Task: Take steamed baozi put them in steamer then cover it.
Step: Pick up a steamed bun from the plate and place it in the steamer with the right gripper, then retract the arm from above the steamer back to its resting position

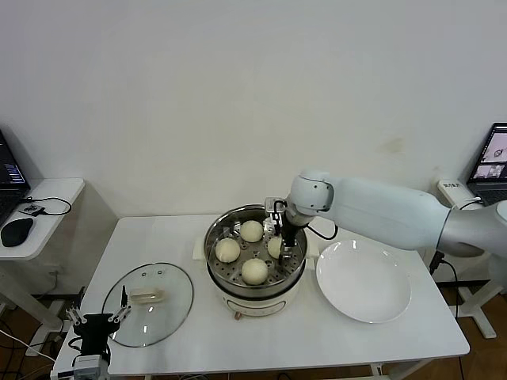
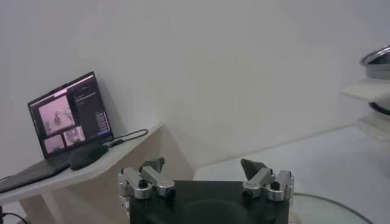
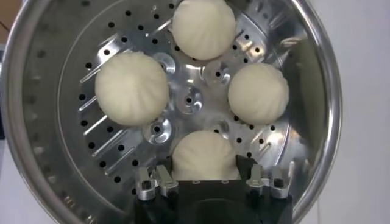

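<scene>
The steamer (image 1: 212, 241) stands mid-table with its perforated tray (image 3: 189, 100) showing. Several baozi lie on the tray: one at the back (image 1: 252, 230), one to the left (image 1: 227, 250), one at the front (image 1: 254, 271). Another baozi (image 3: 205, 157) rests on the tray between the spread fingers of my right gripper (image 3: 205, 162), which reaches down inside the pot (image 1: 287, 252) and is open. The cover (image 1: 150, 305) lies flat on the table's front left, handle up. My left gripper (image 1: 99, 319) hangs open and empty at the table's front-left corner, just beside the cover.
An empty white plate (image 1: 364, 281) sits right of the steamer. A side desk (image 1: 47, 198) on the left holds a laptop (image 2: 67, 112) and a mouse (image 1: 16, 230). Another laptop (image 1: 495, 162) stands at far right.
</scene>
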You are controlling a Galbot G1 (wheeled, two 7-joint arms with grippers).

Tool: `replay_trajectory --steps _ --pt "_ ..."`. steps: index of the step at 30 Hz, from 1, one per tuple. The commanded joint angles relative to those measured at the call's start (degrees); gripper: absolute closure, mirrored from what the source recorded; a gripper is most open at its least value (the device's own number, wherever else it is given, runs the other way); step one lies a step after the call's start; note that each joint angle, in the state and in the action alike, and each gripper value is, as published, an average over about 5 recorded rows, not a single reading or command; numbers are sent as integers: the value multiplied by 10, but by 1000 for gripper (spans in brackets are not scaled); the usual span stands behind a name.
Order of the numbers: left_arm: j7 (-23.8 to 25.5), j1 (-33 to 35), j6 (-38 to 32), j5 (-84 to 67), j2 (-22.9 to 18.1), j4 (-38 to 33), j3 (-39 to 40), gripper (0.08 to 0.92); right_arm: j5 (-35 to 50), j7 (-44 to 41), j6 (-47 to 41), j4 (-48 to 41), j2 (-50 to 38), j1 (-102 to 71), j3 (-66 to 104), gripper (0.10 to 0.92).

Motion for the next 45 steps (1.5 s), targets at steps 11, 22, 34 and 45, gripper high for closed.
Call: replay_trajectory --steps 11,22,34,45 --pt "7 -4 -14 -8 2 7 9 177 89 200 21 217 -227 -76 176 202" --pt "7 -11 -32 8 -3 21 31 177 74 444 292 315 -304 -749 766 202" --pt "18 -33 -52 170 22 76 35 177 -78 385 540 283 68 -1072 1156 203" --pt "7 -55 -76 538 99 191 19 177 -106 413 604 291 201 -1144 1201 203"
